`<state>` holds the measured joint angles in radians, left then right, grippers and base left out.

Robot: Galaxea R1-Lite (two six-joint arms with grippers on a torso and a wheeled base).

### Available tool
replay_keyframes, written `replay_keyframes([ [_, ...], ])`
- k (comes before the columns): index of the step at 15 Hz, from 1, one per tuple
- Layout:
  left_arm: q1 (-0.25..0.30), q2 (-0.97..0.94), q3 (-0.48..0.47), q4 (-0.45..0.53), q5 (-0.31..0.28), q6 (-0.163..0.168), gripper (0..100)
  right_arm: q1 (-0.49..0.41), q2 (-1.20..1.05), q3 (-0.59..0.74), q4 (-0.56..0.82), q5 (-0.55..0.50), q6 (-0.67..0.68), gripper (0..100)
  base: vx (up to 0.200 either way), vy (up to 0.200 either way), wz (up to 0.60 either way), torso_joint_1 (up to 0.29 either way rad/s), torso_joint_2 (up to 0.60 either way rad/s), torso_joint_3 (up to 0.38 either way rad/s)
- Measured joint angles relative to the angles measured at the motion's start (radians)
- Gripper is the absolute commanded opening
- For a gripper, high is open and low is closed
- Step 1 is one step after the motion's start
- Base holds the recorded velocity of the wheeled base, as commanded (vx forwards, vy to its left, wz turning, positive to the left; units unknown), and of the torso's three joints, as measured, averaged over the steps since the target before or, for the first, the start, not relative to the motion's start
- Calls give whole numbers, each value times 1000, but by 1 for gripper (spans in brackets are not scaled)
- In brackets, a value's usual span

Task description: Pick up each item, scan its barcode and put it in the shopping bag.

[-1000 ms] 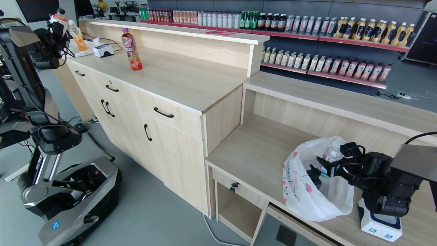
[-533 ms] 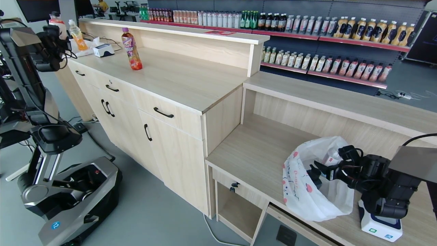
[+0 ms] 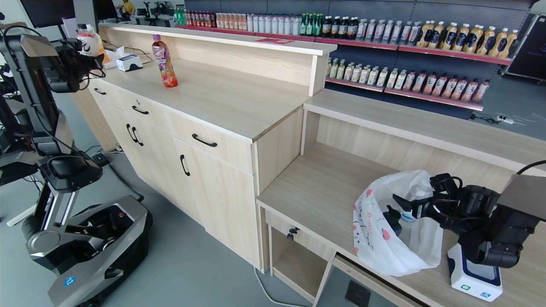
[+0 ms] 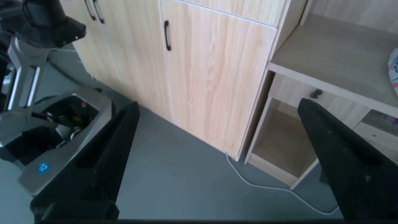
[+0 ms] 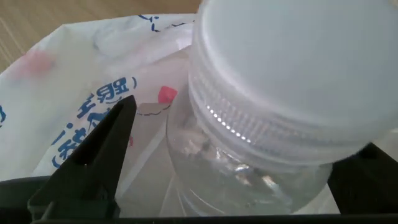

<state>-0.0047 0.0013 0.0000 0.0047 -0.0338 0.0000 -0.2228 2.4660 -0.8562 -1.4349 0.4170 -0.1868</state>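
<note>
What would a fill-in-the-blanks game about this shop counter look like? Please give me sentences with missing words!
1. The bottle at the bag has a ____ cap.
2. The drink on the high counter stands ____, not lying down.
3. The left gripper is open and holds ____.
4. The bag sits on the ____ of the two counters.

Missing words: white; upright; nothing; lower.
</note>
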Motion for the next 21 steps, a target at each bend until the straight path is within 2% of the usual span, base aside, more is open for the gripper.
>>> replay_keyframes([
  [4, 0, 0, 0, 0, 0, 0, 100, 13, -200, 82, 84, -5, -47, 100, 0, 0, 0, 0, 0, 0],
  [8, 0, 0, 0, 0, 0, 0, 100, 12, -543, 224, 225, -10, -127, 100, 0, 0, 0, 0, 0, 0],
  [12, 0, 0, 0, 0, 0, 0, 100, -24, -863, 316, 390, -41, -213, 100, 0, 0, -600, 4, 4, 4],
  [14, 1, 0, 0, 0, 0, 0, 100, -42, -983, 330, 463, -87, -223, 100, 0, 0, -600, -5, 0, 5],
  [17, 1, 0, 0, 0, 0, 0, 100, -104, -1136, 330, 710, -150, -211, 100, 0, 0, -600, 5, 4, 5],
  [18, 1, 0, 0, 0, 0, 0, 100, -127, -1175, 323, 754, -183, -198, 100, 0, 0, -600, 2, -2, 7],
  [21, 0, 0, 0, 0, 0, 0, 100, -149, -1276, 339, 956, -418, -103, 100, 0, 0, -600, 2, 4, 1],
])
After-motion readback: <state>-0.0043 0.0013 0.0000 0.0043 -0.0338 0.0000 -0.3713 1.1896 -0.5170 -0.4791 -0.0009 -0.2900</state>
